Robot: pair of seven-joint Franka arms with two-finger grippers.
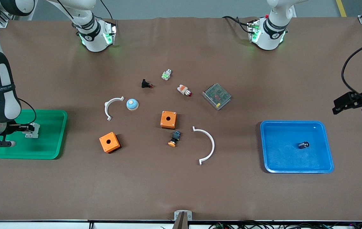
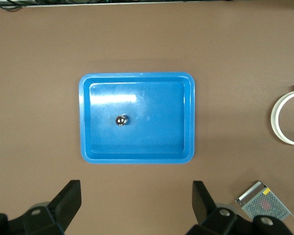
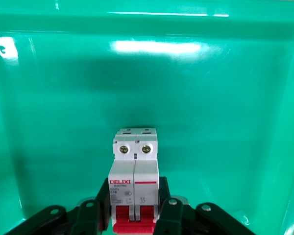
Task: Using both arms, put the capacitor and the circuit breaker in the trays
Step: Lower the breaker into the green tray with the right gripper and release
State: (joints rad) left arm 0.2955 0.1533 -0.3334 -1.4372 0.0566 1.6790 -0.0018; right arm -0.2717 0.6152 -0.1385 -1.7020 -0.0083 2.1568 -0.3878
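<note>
The capacitor point(image 1: 303, 145), a stubby black cylinder with a shiny end, lies in the blue tray point(image 1: 295, 122) toward the left arm's end of the table; it also shows in the left wrist view point(image 2: 121, 120), inside the tray point(image 2: 137, 77). My left gripper point(image 1: 347, 103) is open and empty point(image 2: 135, 205), up in the air off the blue tray's rim. My right gripper point(image 1: 28, 129) is low in the green tray point(image 1: 50, 133), shut on the white-grey circuit breaker point(image 1: 34, 131). In the right wrist view the gripper point(image 3: 134, 205) clasps the breaker point(image 3: 134, 171) at both sides, its red levers between the fingers.
Between the trays lie two orange boxes point(image 1: 168, 119) point(image 1: 109, 142), two white arcs point(image 1: 113, 106) point(image 1: 207, 144), a metal mesh unit point(image 1: 216, 96), a blue-white button point(image 1: 132, 104), a black orange-capped button point(image 1: 174, 138), a black red-tipped push-button point(image 1: 146, 84) and a white-orange one point(image 1: 184, 90).
</note>
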